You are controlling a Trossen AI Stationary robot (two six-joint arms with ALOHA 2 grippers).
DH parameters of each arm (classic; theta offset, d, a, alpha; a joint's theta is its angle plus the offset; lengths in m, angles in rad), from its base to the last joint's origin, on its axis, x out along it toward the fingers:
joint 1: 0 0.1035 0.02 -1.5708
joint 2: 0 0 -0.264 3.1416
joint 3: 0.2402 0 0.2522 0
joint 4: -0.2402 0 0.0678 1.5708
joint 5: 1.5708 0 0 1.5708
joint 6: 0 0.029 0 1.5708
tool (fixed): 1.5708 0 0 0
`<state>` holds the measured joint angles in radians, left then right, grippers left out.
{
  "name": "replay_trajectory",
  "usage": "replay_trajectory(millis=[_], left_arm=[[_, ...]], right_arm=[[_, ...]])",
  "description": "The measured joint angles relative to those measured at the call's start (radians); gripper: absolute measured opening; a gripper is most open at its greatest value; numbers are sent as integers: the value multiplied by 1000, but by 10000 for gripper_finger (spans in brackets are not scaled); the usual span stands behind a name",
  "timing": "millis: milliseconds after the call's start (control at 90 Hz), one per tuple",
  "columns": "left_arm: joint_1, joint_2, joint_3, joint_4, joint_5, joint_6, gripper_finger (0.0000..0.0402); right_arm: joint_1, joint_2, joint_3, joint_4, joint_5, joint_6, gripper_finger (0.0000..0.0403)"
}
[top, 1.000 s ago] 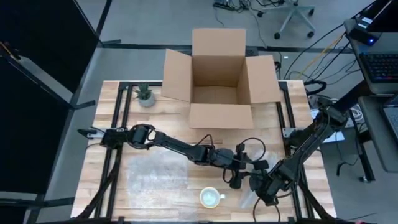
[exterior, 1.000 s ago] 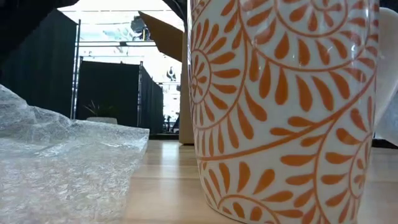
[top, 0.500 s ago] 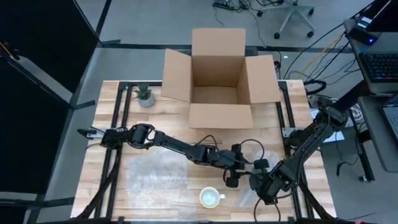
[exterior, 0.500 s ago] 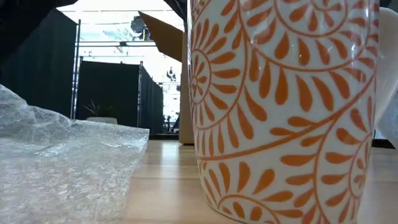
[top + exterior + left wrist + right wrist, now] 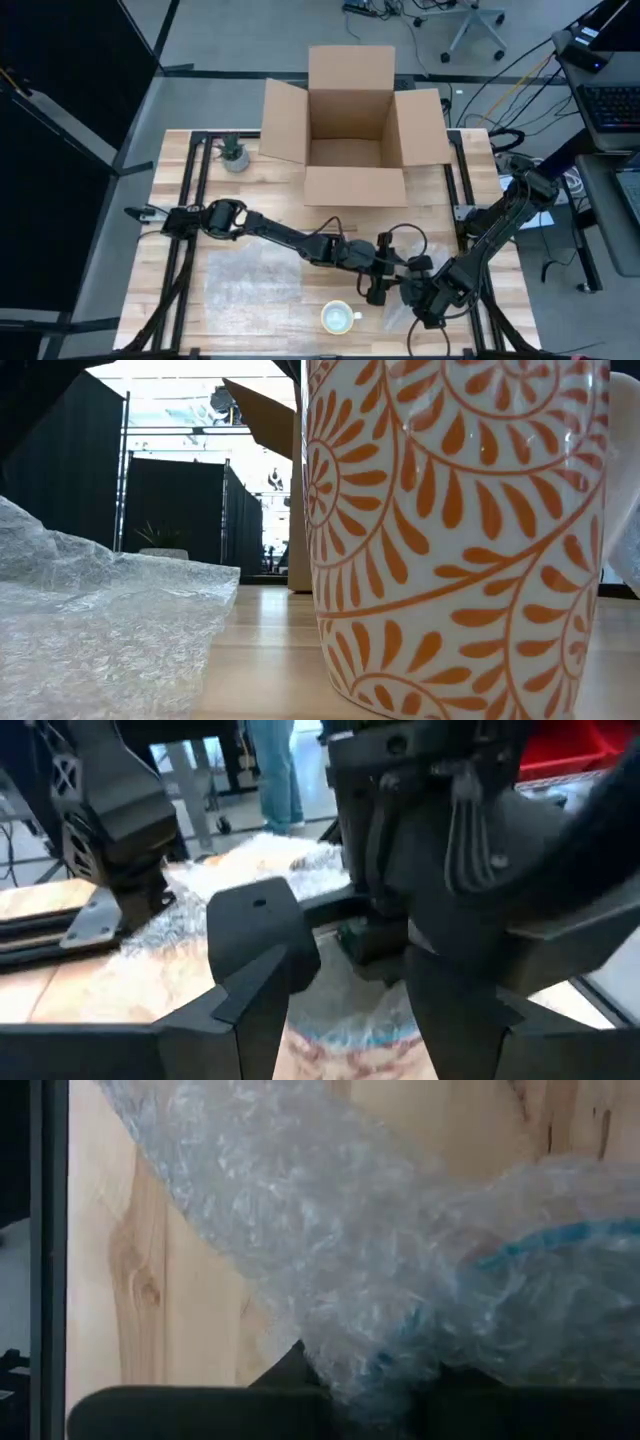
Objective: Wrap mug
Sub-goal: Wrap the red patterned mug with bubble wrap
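Left gripper [image 5: 375,290] slides back toward right gripper [image 5: 425,308] and bubble-wrapped bundle [image 5: 400,315]; fingers apart, empty; right gripper's grip unclear; orange-patterned mug [image 5: 339,318] stands bare beside flat bubble wrap [image 5: 250,280]; wrapping unfinished.

A light wooden desk [image 5: 170,190] on a black metal frame stands on a grey floor [image 5: 240,40]. Dark curtain panels [image 5: 70,70] fill the upper left of the overhead frame. An office chair's star base [image 5: 470,25] sits at the top, with cables [image 5: 500,85] trailing across the floor toward a keyboard [image 5: 610,105] at the right edge. At desk level, black partitions [image 5: 170,510] stand beneath bright overhead light.
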<state>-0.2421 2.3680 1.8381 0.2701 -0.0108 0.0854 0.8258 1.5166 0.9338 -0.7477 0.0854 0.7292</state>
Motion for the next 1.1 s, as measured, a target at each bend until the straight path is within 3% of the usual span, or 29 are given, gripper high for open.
replay_trajectory(millis=[122,622,1100], left_arm=[[5,36,0,55,2,-18,186],[11,64,3,20,26,-27,187],[12,64,2,21,18,-28,187]], right_arm=[[-4,0,-1,-1,-6,-3,22],[-12,-3,-2,3,-7,12,36],[-27,-37,75,-80,-1,56,126]])
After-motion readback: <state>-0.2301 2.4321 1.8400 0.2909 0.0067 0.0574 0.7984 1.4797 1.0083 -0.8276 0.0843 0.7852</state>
